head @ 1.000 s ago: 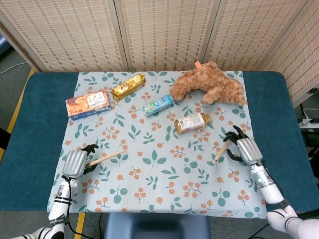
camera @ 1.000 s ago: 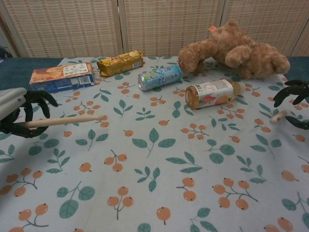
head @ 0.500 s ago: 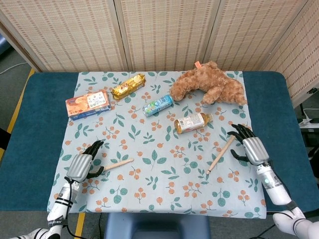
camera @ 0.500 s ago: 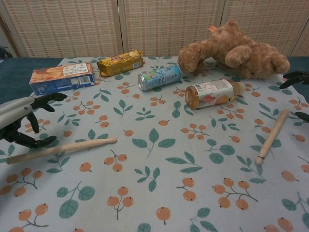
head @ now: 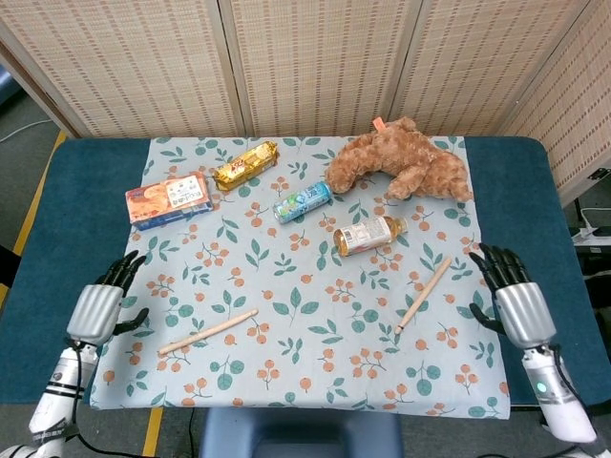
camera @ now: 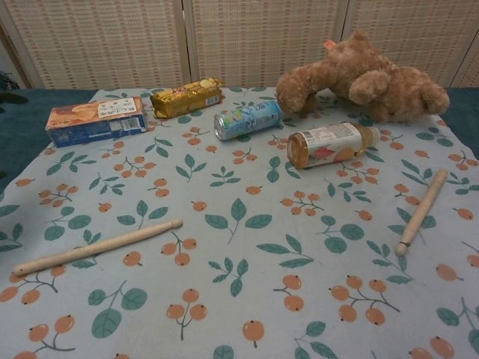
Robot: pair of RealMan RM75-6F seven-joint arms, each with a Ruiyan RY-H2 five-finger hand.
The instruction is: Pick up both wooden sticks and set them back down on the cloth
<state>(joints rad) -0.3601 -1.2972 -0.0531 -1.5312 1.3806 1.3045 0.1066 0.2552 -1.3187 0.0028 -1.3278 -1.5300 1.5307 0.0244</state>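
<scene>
Two wooden sticks lie flat on the floral cloth [head: 305,286]. The left stick [head: 207,332] [camera: 96,247] rests near the cloth's front left. The right stick [head: 425,294] [camera: 421,212] lies slanted at the right side. My left hand [head: 98,307] hovers open off the cloth's left edge, apart from its stick. Beyond the cloth's right edge, my right hand [head: 516,301] is open with fingers spread, also apart from its stick. The chest view shows only my left hand's fingertips.
At the back of the cloth sit a biscuit box [head: 168,198], a gold snack pack [head: 245,164], a can [head: 303,201], a bottle [head: 369,234] on its side and a brown teddy bear [head: 401,160]. Blue table [head: 67,239] borders the cloth.
Both hands let go of the sticks, which now lie on the cloth, and drew outward past the cloth's edges, leaving only the left fingertips in the chest view.
</scene>
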